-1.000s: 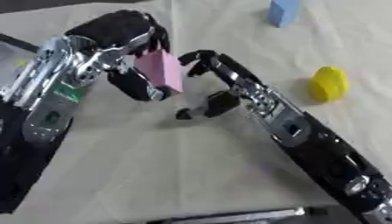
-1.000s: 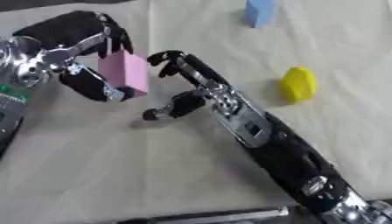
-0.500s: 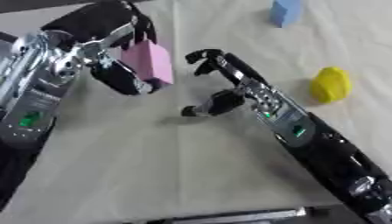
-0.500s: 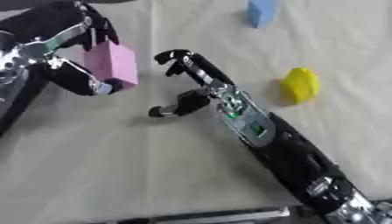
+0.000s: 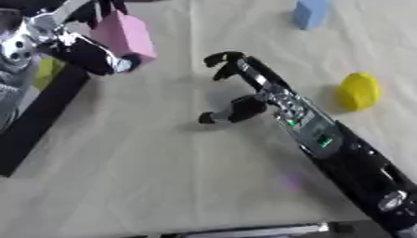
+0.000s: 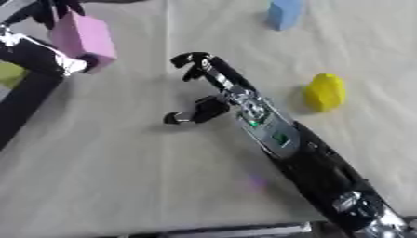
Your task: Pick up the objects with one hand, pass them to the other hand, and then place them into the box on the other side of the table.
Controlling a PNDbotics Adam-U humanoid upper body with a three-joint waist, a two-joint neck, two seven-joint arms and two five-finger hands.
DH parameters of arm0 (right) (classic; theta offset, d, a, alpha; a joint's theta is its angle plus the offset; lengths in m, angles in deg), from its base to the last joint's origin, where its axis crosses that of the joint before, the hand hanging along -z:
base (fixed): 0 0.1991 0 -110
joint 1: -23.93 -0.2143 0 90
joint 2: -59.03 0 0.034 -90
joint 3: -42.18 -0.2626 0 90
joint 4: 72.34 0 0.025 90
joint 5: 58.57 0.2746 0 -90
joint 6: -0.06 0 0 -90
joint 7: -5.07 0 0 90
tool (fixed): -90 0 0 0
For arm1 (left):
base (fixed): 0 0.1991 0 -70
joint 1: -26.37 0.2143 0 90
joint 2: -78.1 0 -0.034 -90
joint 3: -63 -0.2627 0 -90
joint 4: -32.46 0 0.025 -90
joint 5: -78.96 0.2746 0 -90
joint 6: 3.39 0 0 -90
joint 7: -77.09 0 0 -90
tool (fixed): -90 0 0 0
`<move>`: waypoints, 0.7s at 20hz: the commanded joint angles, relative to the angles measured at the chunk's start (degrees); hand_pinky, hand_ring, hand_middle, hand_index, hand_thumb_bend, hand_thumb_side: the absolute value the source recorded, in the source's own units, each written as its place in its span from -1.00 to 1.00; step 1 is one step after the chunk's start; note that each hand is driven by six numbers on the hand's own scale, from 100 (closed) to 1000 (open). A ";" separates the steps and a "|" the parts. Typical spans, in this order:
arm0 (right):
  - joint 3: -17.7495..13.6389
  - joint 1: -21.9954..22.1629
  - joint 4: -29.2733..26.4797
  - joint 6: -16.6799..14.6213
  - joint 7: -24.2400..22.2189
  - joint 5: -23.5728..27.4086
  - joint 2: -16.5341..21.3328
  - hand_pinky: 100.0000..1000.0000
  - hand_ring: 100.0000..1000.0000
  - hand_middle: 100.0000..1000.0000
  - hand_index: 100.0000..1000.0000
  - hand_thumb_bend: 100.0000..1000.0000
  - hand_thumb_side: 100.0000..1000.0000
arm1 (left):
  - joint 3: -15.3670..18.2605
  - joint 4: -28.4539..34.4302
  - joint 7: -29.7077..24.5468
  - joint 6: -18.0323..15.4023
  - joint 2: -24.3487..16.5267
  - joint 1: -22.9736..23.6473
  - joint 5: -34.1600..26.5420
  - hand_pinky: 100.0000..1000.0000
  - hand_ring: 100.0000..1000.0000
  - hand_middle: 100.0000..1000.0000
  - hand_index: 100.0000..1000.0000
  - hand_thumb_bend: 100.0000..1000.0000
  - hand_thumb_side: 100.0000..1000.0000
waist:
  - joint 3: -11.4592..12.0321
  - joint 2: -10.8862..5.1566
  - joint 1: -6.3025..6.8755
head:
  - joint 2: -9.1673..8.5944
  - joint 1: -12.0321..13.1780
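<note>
My left hand (image 5: 88,52) is at the upper left, its fingers curled round a pink block (image 5: 126,33) held in the air beside the black box wall (image 5: 36,116). My right hand (image 5: 248,90) hovers over the middle of the cloth with its fingers relaxed and its thumb spread, holding nothing. It is apart from the pink block, to the block's right. A yellow rounded object (image 5: 358,90) lies on the cloth to the right of my right hand. A light blue block (image 5: 309,13) stands at the far edge.
A yellow-green thing (image 5: 45,69) shows inside the box at the left edge. The cream cloth (image 5: 163,176) covers the table. A dark bar (image 5: 244,231) runs along the near edge.
My left hand has carried the pink block up and to the left, away from my right hand and towards the box. The right hand has stayed almost in place.
</note>
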 commanded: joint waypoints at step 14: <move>-0.74 -0.50 -4.98 0.27 0.18 1.48 1.86 0.46 0.30 0.48 0.63 0.51 -0.79 | 5.17 -6.69 3.94 3.66 -7.60 0.35 -3.05 0.04 -0.23 -0.49 0.05 -0.40 -1.00 | -0.78 -5.94 -0.67 | 0.30 5.14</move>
